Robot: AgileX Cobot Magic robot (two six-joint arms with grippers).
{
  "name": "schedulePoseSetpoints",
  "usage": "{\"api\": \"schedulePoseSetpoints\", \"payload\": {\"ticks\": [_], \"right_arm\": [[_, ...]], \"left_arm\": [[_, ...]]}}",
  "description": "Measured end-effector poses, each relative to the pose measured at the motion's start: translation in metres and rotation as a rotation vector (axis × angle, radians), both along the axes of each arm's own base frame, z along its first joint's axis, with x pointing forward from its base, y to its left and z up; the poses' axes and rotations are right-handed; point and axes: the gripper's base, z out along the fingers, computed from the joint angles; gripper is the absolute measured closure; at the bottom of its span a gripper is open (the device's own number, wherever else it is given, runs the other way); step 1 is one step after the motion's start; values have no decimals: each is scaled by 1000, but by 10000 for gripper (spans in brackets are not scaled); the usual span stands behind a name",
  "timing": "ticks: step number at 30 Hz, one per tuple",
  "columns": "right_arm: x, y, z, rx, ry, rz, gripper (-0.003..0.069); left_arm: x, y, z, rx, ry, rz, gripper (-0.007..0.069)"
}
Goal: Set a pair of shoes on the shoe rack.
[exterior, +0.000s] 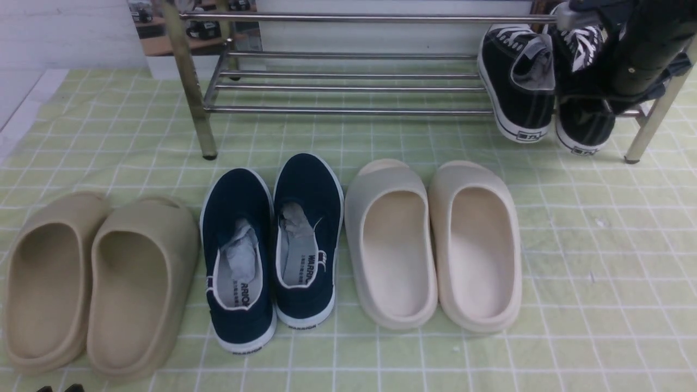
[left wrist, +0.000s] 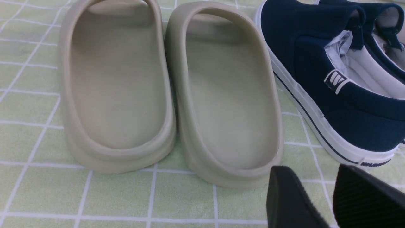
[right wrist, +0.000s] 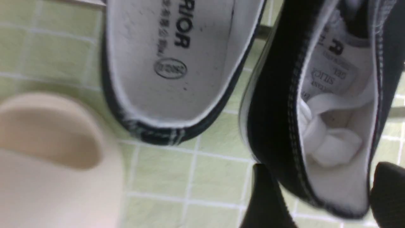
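The pair of shoes, two black canvas sneakers [exterior: 520, 87] [exterior: 585, 117] with white laces, lies at the right end of the shoe rack [exterior: 348, 110], toes inward and heels hanging over the front bar. My right arm [exterior: 642, 49] hangs over them. In the right wrist view my right gripper [right wrist: 321, 166] is open, its fingers [right wrist: 262, 196] spread on either side of one sneaker's heel [right wrist: 278, 126]. The other sneaker [right wrist: 177, 79] lies beside it. My left gripper [left wrist: 311, 169] is open and empty, low over the cloth near the tan slippers.
On the green checked cloth in front of the rack stand a tan pair of slippers [exterior: 98, 283], a navy slip-on pair [exterior: 272, 245] and a cream pair of slippers [exterior: 435, 245]. The rack's legs [exterior: 190, 87] stand at both ends.
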Motion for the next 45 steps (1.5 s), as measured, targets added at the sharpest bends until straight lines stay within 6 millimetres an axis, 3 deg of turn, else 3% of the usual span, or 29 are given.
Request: {"api": "schedulePoseSetpoints", "payload": {"ticks": [7,11,13,20,22,24,26,27,28,29,30,32,33,34,35,38,43,45], "right_arm": [[5,-7,2,-151,-56,20,405],[7,-11,7,-164,-105,8,428],[6,-11,11,-148,-119,2,406],[5,-5,12,-48,-117,-13,188],[1,-5,21,-47,-128,-15,121],[-6,-6,34,-41,-134,-22,104],[-26,-8,67,-34,-165,-34,117],[-29,-8,70,-33,-166,-35,120],[-38,-9,83,-31,-187,-38,141],[-60,-12,111,-28,-243,-40,207],[-63,-12,114,-28,-251,-40,217],[-110,-17,152,-14,-366,-38,404],[-113,-17,154,-12,-378,-37,419],[-144,-19,164,6,-436,-34,544],[-159,-19,167,32,-479,-34,594],[-219,-21,160,105,-609,-28,662],[-298,-24,86,173,-782,21,664],[-318,-24,57,189,-822,37,664]], "left_arm": [[0,0,0,0,0,0,386],[0,0,0,0,0,0,386],[0,0,0,0,0,0,386],[0,0,0,0,0,0,386],[0,0,0,0,0,0,386],[0,0,0,0,0,0,386],[0,0,0,0,0,0,386],[0,0,0,0,0,0,386],[0,0,0,0,0,0,386],[0,0,0,0,0,0,386],[0,0,0,0,0,0,386],[0,0,0,0,0,0,386],[0,0,0,0,0,0,386],[0,0,0,0,0,0,386],[0,0,0,0,0,0,386],[0,0,0,0,0,0,386],[0,0,0,0,0,0,386],[0,0,0,0,0,0,386]]}}
